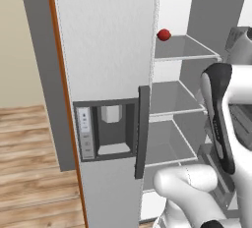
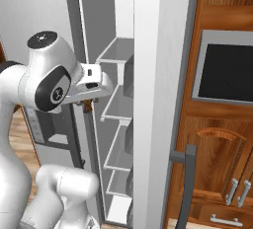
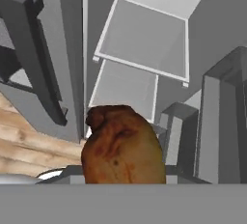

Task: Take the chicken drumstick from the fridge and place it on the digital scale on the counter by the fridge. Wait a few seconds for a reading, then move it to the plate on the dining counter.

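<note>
Chicken drumstick (image 3: 122, 147) endwise toward camera

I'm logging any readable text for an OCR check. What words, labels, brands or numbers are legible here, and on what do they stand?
None can be read.
Arm link: a thin line of dark markings along its black strip, too small and blurred to read.
Dispenser panel on the fridge door: a column of small button marks, no legible characters.
Chicken drumstick and shelves: no text.

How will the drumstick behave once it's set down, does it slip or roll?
The drumstick looks rounded and lumpy, so it may rock or roll a little on a flat surface. Its glossy brown skin suggests it could be slippery. It seems stiff, not sagging at the gripper.
</note>
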Controlling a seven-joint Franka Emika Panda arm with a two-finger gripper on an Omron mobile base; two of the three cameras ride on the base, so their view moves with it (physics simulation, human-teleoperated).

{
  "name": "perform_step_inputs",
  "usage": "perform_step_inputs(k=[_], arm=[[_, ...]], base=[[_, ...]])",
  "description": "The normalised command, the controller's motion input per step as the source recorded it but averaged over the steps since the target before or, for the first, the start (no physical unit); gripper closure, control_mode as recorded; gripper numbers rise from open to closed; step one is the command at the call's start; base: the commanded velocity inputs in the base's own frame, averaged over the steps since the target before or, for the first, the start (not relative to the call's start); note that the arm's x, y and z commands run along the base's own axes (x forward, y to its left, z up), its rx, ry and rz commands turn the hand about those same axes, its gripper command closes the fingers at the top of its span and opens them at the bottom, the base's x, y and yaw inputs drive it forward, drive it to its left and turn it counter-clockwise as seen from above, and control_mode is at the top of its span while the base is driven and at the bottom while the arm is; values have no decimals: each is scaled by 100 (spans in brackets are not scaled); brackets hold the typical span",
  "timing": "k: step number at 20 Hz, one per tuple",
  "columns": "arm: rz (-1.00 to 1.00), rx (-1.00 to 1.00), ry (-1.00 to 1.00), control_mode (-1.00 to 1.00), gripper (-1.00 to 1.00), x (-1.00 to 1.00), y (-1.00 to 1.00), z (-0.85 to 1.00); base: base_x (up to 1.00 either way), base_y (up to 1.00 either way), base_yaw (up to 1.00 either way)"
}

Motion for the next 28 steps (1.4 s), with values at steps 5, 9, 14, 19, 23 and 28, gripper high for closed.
perform_step_inputs(k=[5, 9, 14, 19, 23, 28], arm=[[-17, 15, -14, -100, 100, -51, 0, 0], [0, 10, -13, -100, 100, -44, 0, 0], [0, 7, -12, -100, 100, -9, 11, -10], [0, 0, 0, -100, 100, 0, 0, 0], [0, 0, 0, 100, 100, 0, 0, 0], [0, 0, 0, 100, 100, 0, 0, 0]], base=[[0, 0, 0], [0, 0, 0], [0, 0, 0], [0, 0, 0], [-25, 2, 1], [-80, 36, 6]])
